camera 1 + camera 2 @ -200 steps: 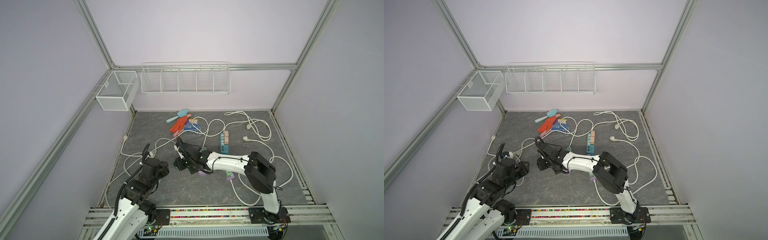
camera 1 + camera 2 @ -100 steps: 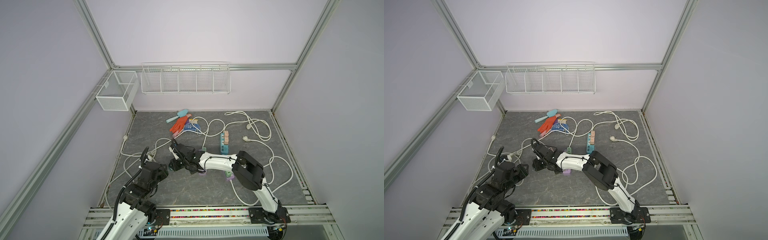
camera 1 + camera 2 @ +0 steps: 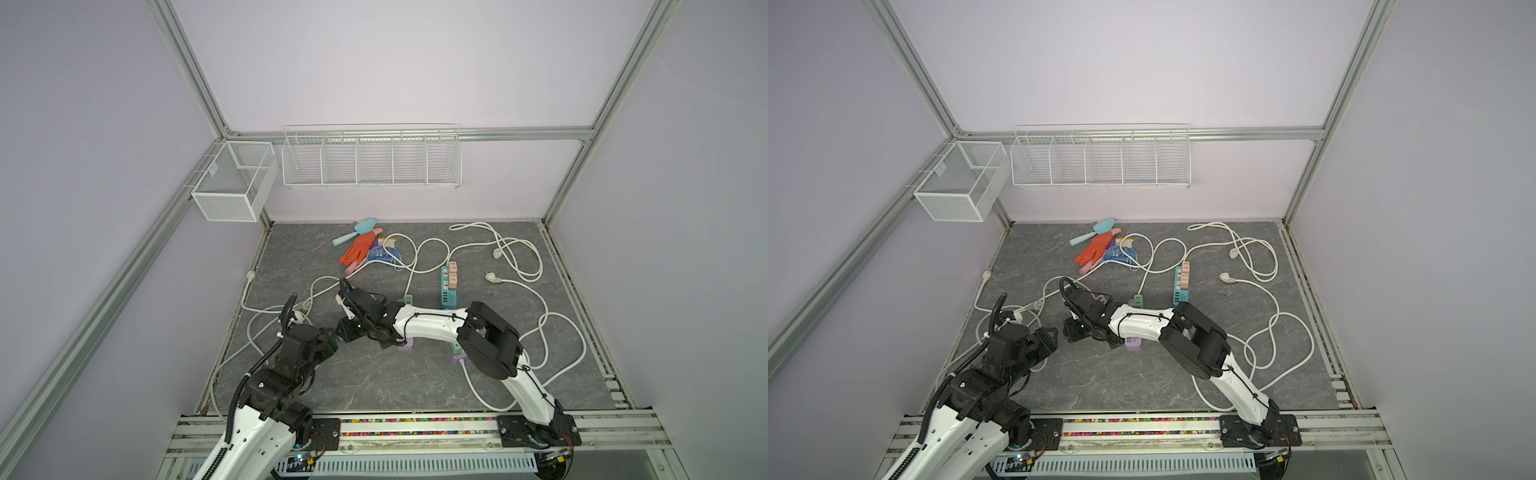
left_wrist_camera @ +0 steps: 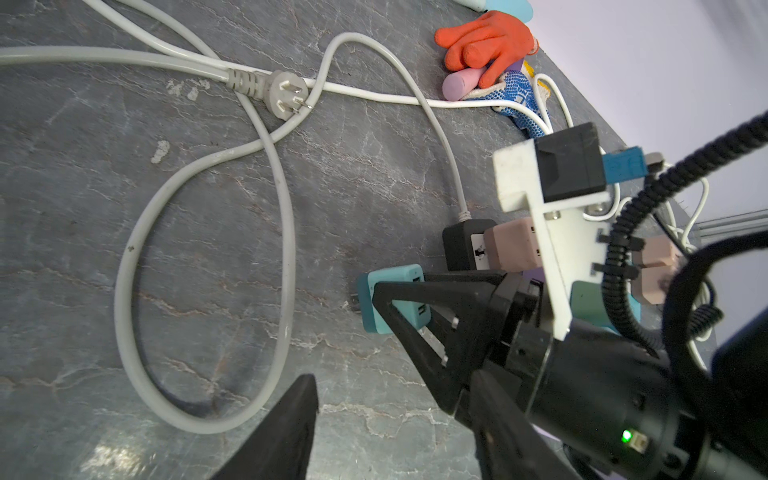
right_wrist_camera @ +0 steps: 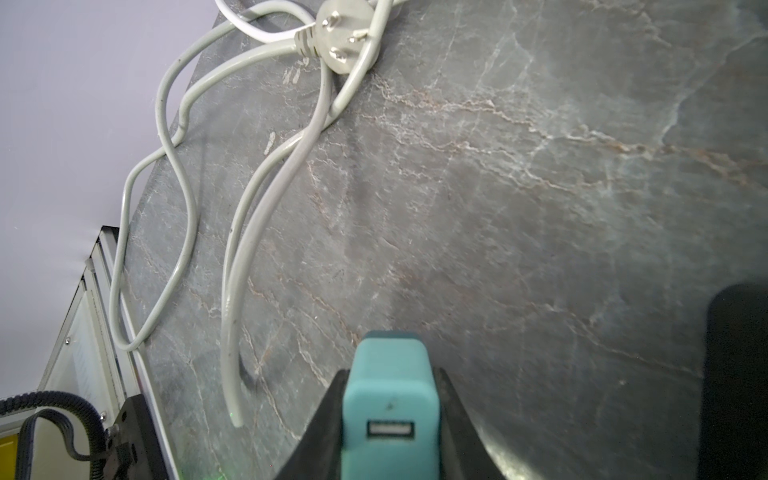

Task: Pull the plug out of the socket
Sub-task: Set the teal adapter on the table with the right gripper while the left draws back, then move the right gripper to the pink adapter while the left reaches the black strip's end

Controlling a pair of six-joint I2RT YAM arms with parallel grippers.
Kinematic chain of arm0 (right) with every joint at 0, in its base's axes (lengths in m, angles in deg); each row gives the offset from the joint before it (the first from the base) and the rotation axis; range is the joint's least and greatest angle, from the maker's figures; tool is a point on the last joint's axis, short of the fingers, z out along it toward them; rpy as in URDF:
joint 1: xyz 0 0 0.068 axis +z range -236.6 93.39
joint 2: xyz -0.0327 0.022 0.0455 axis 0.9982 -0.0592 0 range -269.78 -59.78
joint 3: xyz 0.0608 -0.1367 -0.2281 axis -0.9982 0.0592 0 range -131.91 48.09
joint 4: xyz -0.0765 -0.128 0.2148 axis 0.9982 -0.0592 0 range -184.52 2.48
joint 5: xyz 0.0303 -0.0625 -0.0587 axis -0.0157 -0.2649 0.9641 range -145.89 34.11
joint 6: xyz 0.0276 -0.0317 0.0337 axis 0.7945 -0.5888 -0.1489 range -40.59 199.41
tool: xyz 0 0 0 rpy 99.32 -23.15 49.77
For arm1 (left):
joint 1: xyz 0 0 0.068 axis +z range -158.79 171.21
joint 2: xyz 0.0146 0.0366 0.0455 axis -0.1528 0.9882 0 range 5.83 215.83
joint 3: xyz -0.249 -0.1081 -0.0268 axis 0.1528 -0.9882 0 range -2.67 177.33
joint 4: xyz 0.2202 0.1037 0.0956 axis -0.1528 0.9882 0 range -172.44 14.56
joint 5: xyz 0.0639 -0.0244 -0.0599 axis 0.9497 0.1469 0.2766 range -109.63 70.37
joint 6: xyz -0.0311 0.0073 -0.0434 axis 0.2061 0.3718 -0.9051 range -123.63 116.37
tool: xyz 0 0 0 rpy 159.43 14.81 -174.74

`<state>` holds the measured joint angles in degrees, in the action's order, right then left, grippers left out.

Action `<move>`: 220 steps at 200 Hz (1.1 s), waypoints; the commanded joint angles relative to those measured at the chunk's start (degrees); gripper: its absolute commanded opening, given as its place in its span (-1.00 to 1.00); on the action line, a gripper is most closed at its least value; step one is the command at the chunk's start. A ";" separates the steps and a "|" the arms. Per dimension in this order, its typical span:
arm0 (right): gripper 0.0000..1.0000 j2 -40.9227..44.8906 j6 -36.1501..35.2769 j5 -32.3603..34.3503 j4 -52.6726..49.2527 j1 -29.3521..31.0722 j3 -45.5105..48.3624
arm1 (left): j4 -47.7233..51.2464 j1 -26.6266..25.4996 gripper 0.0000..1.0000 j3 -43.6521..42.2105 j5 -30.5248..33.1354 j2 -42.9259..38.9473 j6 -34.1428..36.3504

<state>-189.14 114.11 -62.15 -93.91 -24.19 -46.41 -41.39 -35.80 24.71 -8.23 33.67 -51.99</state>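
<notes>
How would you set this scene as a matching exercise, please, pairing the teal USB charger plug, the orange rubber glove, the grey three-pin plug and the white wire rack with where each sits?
Things:
1. teal USB charger plug
2. orange rubber glove
3. grey three-pin plug
4. white wire rack

Places:
A. hung on the back wall
B. loose on the grey table, pins bare
C. clamped in the right gripper
D. beside the pale blue trowel

Pairs: 1-C, 2-D, 3-B, 4-A

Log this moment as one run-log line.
right gripper: shut on teal plug | teal plug: unplugged | left gripper: open, empty, close beside right gripper
</notes>
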 commanded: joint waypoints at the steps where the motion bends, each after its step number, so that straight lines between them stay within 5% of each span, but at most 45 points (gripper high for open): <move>1: -0.33 -0.48 -0.21 0.58 -2.37 0.36 -0.76 | 2.07 0.10 0.25 0.09 1.41 -0.69 -0.10; 84: 0.11 3.46 -1.45 3.05 -3.08 -0.27 2.17 | 2.71 0.11 0.62 1.61 1.71 -0.86 0.85; 132: 0.25 8.59 -3.51 5.23 -3.02 -0.27 4.97 | 2.62 0.10 1.00 2.23 2.20 -0.48 1.15; 220: 0.40 21.58 -9.26 14.31 -10.28 -0.41 8.72 | -4.62 0.19 0.99 5.79 -1.32 6.68 5.39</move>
<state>-171.54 107.81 -52.60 -99.71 -24.26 -38.80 -42.11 -35.80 27.96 -7.51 37.40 -48.77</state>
